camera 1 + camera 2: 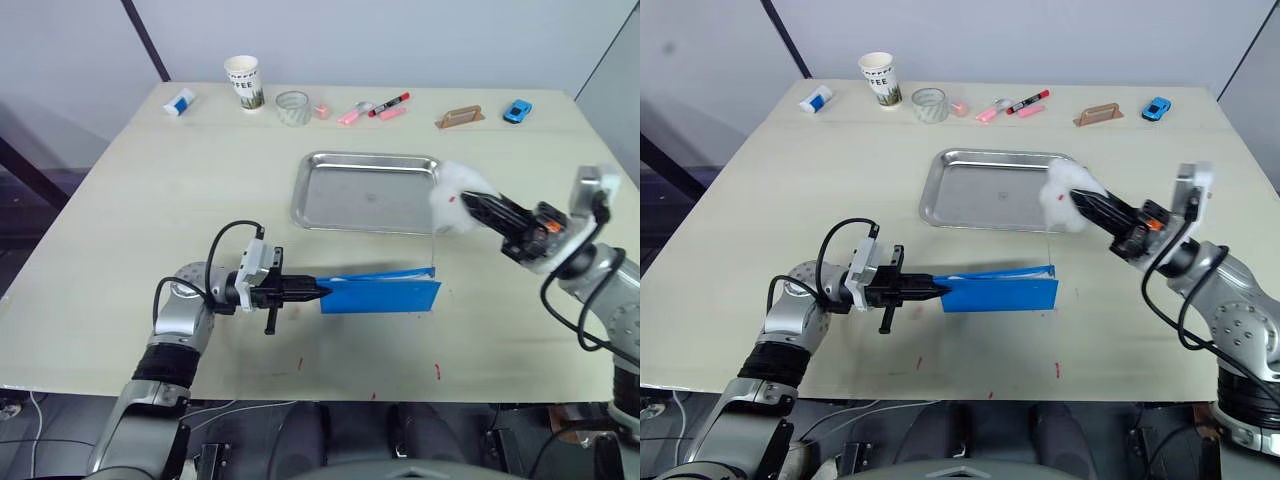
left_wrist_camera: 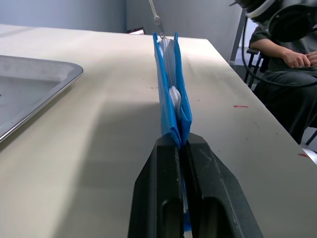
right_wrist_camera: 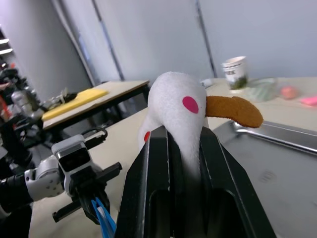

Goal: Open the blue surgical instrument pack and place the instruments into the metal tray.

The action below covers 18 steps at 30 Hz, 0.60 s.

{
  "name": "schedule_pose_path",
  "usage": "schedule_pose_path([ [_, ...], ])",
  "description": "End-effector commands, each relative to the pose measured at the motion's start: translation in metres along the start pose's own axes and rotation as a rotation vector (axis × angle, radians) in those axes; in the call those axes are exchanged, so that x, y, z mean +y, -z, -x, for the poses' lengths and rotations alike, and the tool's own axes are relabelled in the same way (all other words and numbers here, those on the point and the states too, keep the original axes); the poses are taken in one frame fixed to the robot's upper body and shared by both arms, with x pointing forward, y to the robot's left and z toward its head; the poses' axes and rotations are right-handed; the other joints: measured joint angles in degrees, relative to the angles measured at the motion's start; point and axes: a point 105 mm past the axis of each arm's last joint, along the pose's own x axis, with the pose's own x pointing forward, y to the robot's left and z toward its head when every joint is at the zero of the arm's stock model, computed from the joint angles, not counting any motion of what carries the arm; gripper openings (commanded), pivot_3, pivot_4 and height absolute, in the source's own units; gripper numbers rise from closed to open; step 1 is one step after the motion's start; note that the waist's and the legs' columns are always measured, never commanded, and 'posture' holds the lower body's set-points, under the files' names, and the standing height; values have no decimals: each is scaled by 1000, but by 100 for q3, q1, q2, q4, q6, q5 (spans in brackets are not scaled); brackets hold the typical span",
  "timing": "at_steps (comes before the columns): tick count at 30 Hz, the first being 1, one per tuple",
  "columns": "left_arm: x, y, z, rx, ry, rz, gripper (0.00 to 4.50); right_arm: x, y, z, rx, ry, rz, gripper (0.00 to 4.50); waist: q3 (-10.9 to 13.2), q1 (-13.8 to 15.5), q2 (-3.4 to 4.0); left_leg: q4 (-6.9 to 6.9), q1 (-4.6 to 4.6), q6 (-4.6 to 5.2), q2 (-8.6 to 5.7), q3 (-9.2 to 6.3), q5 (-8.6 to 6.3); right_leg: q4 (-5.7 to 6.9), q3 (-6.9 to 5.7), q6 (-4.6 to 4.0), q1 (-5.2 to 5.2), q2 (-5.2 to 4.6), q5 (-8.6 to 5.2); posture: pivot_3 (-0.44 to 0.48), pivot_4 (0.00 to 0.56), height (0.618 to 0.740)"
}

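Note:
The blue surgical instrument pack (image 1: 380,293) stands on its long edge on the table, in front of the metal tray (image 1: 300,190). My left gripper (image 1: 318,291) is shut on the pack's left end, and the left wrist view shows its fingers (image 2: 158,168) pinching the blue fabric (image 2: 171,89). My right gripper (image 1: 468,203) hovers over the tray's near right corner, shut on a white plush toy (image 3: 173,99) with red spots and an orange beak. A thin cord runs from the toy down to the pack's right end. The tray is bare. The instruments are hidden.
Along the table's far edge stand a paper cup (image 1: 243,82), a glass (image 1: 292,107), marker pens (image 1: 388,104), a brown holder (image 1: 460,117), a blue toy car (image 1: 517,111) and a white-blue tube (image 1: 180,101). A person (image 2: 287,64) sits beyond the table's side.

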Motion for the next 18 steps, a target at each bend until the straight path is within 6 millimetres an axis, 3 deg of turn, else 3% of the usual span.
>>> schedule_pose_path([
  [1,-4,8,-4,35,36,16,0,16,-1,-25,16,-83,114,22,0,-4,0,0,0,0,0,2,0,0,2,0,-1,0,0,0,150,718],
  [11,-2,8,-7,32,36,12,0,48,18,-65,91,-285,331,22,0,0,0,1,0,0,0,2,0,2,-1,0,-2,-2,0,0,150,718],
  [18,-1,9,-8,32,35,12,0,64,27,-68,110,-371,450,22,0,18,0,2,0,0,0,-1,0,3,-7,-1,-1,-3,0,0,150,718],
])
